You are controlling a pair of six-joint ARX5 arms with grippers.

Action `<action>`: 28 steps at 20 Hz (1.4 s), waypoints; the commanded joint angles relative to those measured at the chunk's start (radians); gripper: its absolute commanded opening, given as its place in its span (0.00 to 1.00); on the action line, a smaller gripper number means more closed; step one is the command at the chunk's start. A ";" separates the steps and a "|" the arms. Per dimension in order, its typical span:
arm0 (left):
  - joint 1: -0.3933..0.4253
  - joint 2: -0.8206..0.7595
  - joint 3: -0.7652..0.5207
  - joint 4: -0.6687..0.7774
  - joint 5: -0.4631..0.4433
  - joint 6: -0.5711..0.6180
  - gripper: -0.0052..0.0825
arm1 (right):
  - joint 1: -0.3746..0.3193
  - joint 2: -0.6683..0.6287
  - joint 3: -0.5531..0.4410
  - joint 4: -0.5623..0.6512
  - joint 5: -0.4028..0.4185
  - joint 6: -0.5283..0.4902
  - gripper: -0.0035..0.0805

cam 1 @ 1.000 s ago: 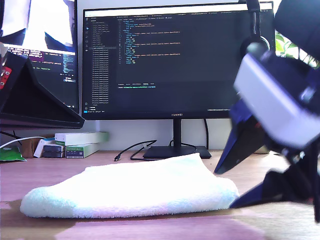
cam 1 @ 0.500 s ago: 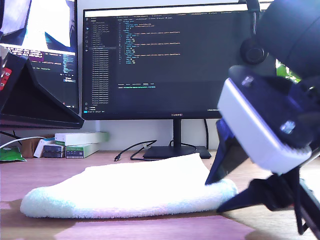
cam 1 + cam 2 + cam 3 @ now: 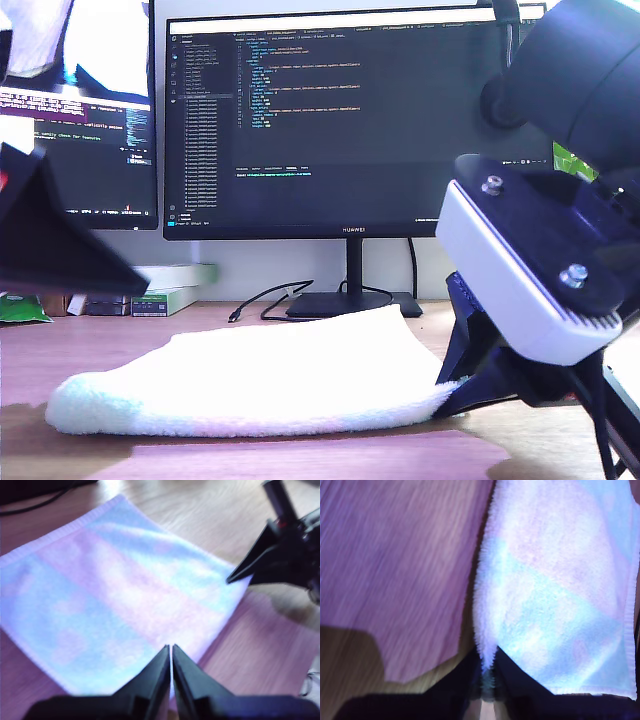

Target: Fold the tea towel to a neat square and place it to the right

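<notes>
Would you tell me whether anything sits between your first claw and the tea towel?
Nothing visible does. My first claw hangs shut over an edge of the tea towel, with nothing between them; my second claw grips another corner.

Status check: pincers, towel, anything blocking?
My first pincer shut, empty, over the tea towel. My second pincer shut on its end, the exterior view's right. Towel flat on desk. Nothing blocking.
</notes>
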 commanded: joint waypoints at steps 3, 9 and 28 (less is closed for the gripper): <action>-0.052 0.003 -0.018 0.000 -0.027 0.047 0.23 | 0.022 0.001 0.074 -0.020 0.005 0.071 0.03; -0.180 0.014 -0.018 0.022 -0.167 0.115 0.36 | 0.021 -0.058 0.160 -0.171 0.016 0.139 0.03; -0.250 0.306 -0.018 0.107 -0.401 0.227 0.49 | 0.014 -0.116 0.298 -0.338 0.018 0.319 0.03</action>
